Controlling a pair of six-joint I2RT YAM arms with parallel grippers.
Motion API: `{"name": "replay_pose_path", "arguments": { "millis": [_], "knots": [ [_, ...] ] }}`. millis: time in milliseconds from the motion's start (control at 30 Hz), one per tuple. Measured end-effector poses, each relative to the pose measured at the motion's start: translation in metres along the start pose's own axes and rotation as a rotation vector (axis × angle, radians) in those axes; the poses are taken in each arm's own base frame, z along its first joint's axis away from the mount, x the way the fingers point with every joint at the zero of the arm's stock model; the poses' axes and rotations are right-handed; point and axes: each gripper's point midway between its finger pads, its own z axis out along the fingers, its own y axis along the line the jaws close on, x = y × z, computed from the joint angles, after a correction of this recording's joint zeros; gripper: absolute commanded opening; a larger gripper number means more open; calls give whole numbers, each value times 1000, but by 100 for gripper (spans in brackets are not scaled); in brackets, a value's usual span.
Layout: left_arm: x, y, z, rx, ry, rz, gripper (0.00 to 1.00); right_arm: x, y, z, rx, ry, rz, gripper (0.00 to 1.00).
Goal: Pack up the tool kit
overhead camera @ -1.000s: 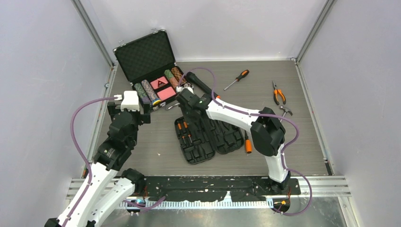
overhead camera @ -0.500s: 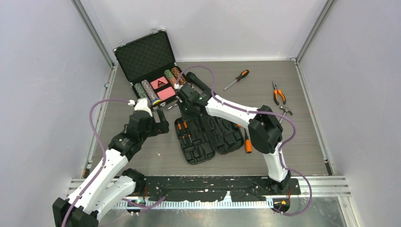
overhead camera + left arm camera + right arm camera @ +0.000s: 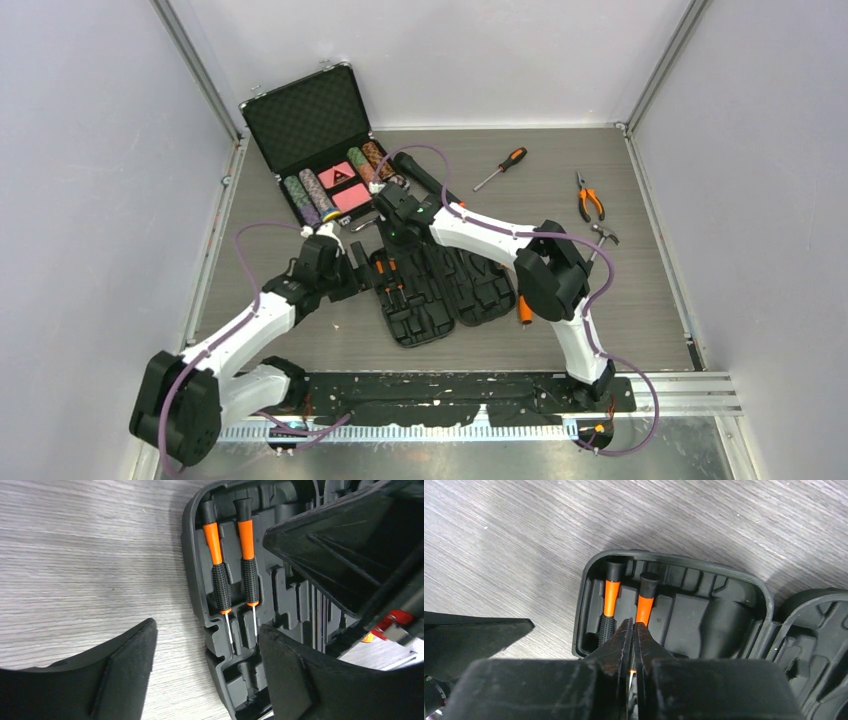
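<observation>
The left claw point(image 3: 352, 276), open, is brought from the desk's point(image 3: 650, 300) left edge to the case point(image 3: 420, 322); the right claw point(image 3: 632, 630) is kept closed over a seated screwdriver point(image 3: 248, 575). Bracing is expected.

I see a matt black plastic case point(image 3: 192, 555), screwdrivers point(image 3: 220, 580) with knurled black grips and smooth orange collars, and a grey wood-grain table point(image 3: 90, 555).

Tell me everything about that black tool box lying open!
The tool box is black moulded plastic with rounded corners, lying open and flat on the grey table, both halves full of shaped slots. Two small orange-and-black screwdrivers sit side by side in its left half. The shut right claw hangs right over them; whether it touches is unclear.
</observation>
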Motion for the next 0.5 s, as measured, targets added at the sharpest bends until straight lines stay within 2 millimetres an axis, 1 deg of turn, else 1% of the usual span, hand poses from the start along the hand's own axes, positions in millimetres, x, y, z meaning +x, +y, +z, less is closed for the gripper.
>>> {"name": "replay_pose_path", "arguments": {
  "millis": [133,233,300,433,500],
  "knots": [
    [10,0,13,2,56,-28,62,-1,-4,1,21,-5,1,8],
    [14,0,18,4,76,-43,54,1,-5,3,27,-2,1,7],
    [15,-1,21,9,83,-45,45,2,-6,4,28,2,1,6],
    [18,0,25,12,96,-50,34,3,-5,5,25,7,1,6],
    [20,1,28,7,106,-51,33,3,-5,5,23,5,2,6]
  ]
}}
